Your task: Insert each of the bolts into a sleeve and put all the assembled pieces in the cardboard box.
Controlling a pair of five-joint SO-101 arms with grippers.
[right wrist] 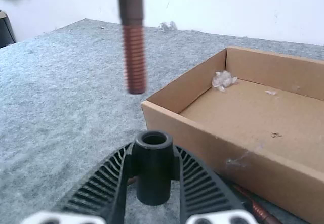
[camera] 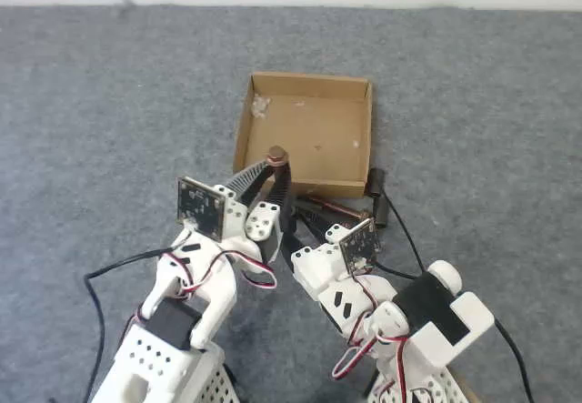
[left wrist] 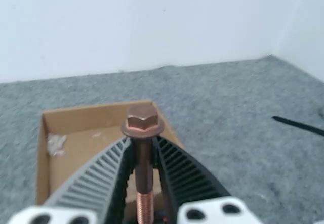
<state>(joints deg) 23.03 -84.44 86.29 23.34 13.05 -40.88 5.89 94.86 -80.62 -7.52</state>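
My left gripper [left wrist: 143,144] is shut on a copper bolt [left wrist: 143,133], held upright with its hex head on top, just in front of the cardboard box [camera: 244,132]. In the high view the bolt's head [camera: 277,156] sits above the box's near wall. My right gripper [right wrist: 153,152] is shut on a black sleeve [right wrist: 153,168], its open bore facing up. The bolt's threaded end [right wrist: 134,57] hangs a little above the sleeve and slightly to one side, apart from it. The box [right wrist: 253,118] stands right beside them.
A second copper bolt [camera: 329,208] lies on the grey carpet by the box's near wall, and shows too as a bolt tip [right wrist: 253,210] near the right gripper. Two black sleeves [camera: 375,183] [camera: 382,212] lie off the box's near right corner. White scraps [camera: 261,105] sit inside the box.
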